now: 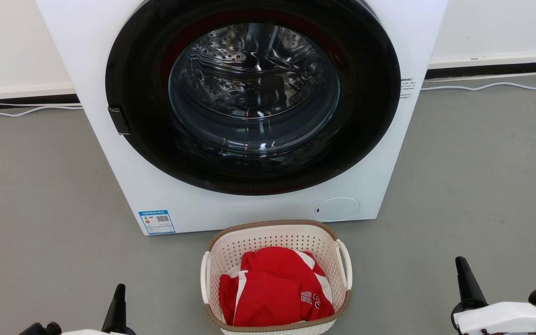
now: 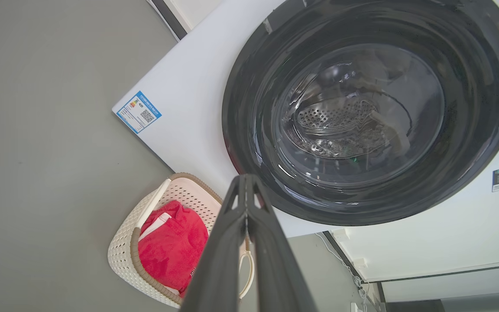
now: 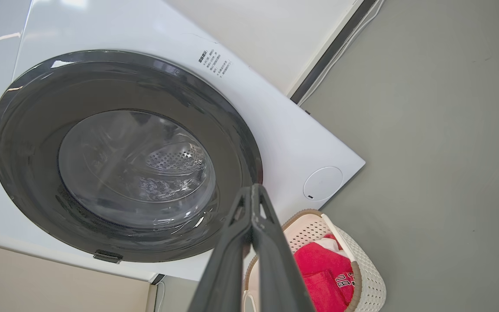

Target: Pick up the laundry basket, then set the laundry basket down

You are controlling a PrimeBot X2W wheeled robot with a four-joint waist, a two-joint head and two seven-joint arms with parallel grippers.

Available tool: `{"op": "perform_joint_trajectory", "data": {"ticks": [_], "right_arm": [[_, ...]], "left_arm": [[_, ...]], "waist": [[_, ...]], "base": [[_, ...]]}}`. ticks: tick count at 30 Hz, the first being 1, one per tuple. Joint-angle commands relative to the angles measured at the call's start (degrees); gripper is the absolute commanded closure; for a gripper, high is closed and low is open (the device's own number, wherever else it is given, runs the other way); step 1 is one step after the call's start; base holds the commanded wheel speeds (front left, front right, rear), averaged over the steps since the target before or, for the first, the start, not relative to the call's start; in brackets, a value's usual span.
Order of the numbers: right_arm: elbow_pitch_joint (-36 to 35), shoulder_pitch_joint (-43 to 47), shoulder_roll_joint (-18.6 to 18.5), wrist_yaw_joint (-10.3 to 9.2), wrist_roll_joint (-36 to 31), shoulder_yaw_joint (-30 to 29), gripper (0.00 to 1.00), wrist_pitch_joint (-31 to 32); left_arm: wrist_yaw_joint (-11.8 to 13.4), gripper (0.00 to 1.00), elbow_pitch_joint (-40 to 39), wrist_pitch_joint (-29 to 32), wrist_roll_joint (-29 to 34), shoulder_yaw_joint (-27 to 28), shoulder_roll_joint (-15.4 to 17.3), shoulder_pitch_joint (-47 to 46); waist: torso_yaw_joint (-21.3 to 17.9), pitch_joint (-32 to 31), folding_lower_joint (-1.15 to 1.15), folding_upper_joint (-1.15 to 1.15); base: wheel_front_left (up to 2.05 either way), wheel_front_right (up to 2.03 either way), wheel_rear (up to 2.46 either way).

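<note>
If hooked unevenly with left gripper (image 2: 246,178) and right gripper (image 3: 253,187) clenched empty as now, liable to tilt laundry basket (image 1: 268,236), dumping red jersey (image 1: 272,291).

We find the washing machine (image 1: 110,153) standing on the floor (image 1: 472,195) before the wall (image 1: 12,46), with cables (image 1: 491,85) running along the wall's foot on either side. The laundry basket (image 1: 231,253) sits on the floor just before the machine's front, below the door (image 1: 254,97) and between the label (image 1: 156,222) at the lower left corner and the round cap (image 1: 337,209) at the lower right; a jersey (image 1: 275,291) lies in it. Nearer to us, the left gripper (image 1: 119,293) stands apart to the basket's left and the right gripper (image 1: 462,267) well apart to its right — neither touches it.
</note>
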Motion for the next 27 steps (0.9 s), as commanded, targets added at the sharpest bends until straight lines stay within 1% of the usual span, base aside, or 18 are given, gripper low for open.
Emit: {"op": "perform_joint_trajectory", "data": {"ticks": [1,27], "right_arm": [[-1.88,-2.92,-0.38,0.24,2.0,0.39,1.0,0.74],[-3.48,-4.4,0.32,0.33,20.66,-0.35,1.0,5.19]], "left_arm": [[-0.43,1.0,-1.88,0.51,-1.76,0.73,0.57,-3.34],[-1.17,1.0,-2.98,5.07,-18.53,0.44,0.78,-6.15]], "waist": [[0.04,0.02,-0.01,0.0],[0.84,0.42,-0.01,0.0]], "base": [[0.0,0.0,0.0],[0.0,0.0,0.0]]}}
